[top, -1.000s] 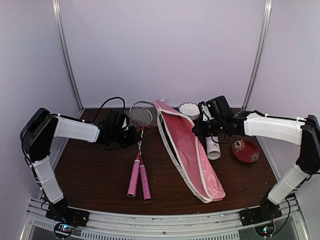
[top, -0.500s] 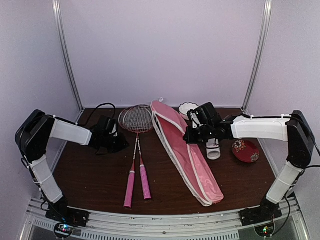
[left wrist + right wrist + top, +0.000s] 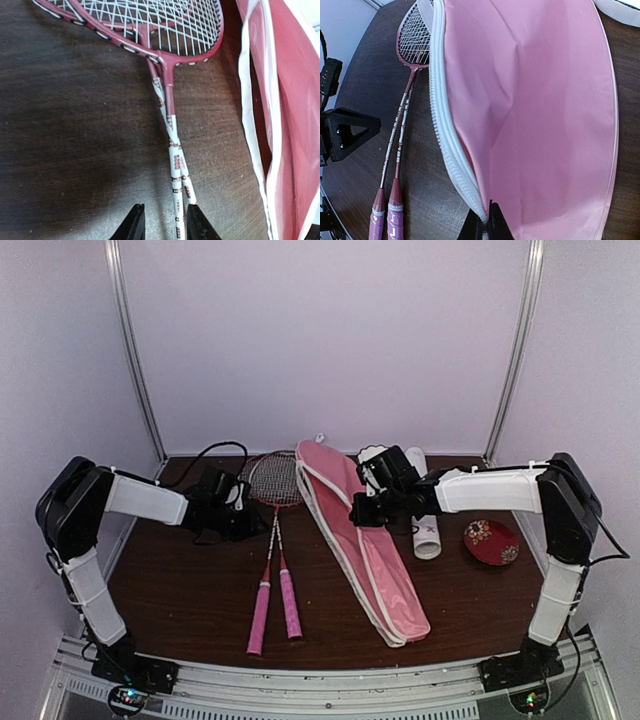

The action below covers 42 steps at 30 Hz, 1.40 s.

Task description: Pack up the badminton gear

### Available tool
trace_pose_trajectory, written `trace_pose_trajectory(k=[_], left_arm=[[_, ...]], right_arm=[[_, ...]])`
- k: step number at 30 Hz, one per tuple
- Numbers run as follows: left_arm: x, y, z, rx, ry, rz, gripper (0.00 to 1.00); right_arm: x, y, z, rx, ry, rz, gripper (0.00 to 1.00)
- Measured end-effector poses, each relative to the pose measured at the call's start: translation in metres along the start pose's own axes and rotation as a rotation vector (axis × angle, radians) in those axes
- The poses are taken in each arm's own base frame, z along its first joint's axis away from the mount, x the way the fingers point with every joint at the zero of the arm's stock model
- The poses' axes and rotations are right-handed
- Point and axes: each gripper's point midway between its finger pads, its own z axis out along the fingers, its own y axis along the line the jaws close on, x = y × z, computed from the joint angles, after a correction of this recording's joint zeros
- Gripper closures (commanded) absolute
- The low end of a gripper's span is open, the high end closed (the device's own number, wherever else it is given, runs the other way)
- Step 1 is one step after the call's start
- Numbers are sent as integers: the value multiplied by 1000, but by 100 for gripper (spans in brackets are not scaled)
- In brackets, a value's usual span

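Observation:
Two rackets (image 3: 275,540) with pink handles lie side by side on the dark table, heads toward the back wall. My left gripper (image 3: 262,528) is at their shafts. In the left wrist view its gripper (image 3: 165,225) is open, with the two thin shafts (image 3: 176,175) lying loose between the fingers, close to the right finger (image 3: 197,222). The long pink cover (image 3: 375,560) lies unzipped to their right. My right gripper (image 3: 360,512) is shut on its white zippered edge (image 3: 465,175); the jaws (image 3: 487,225) pinch that edge. A white tube (image 3: 427,532) lies right of the cover.
A red patterned dish (image 3: 490,540) sits at the right edge of the table. A small white bowl (image 3: 372,452) stands at the back, partly behind my right arm. Black cables trail behind the left arm (image 3: 215,450). Walls close in on three sides.
The left gripper has opened at the racket shafts, which now rest flat. The right gripper has moved left with the cover's edge, dragging the cover toward the rackets.

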Motion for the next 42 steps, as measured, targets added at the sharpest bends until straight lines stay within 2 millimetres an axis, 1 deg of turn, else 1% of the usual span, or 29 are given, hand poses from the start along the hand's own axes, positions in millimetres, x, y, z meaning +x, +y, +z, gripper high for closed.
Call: trace_pose_trajectory(k=[4,7,11,18,25,31,37,42], left_arm=[[10,1,10,25,39,9,69],[19,3,19,40,71,11,71],[18,-1,21,66,73,23,73],[19,-9,28,128,75,34,73],[19,-14,31,170,71,34,68],[22,-16,30,199,65,26,66],[24,-17,30,215,64,21,72],[27,-18,30,213,73,29,79]], right_arm=[[1,1,12,-2,14,5,100],[3,0,18,-1,23,13,100],[5,-1,21,1,28,22,100],[4,0,22,-3,28,27,100],[6,-1,25,-1,32,27,100],[5,-1,25,-1,32,27,100],[5,-1,25,-1,32,27,100],[5,0,25,-2,31,27,100]])
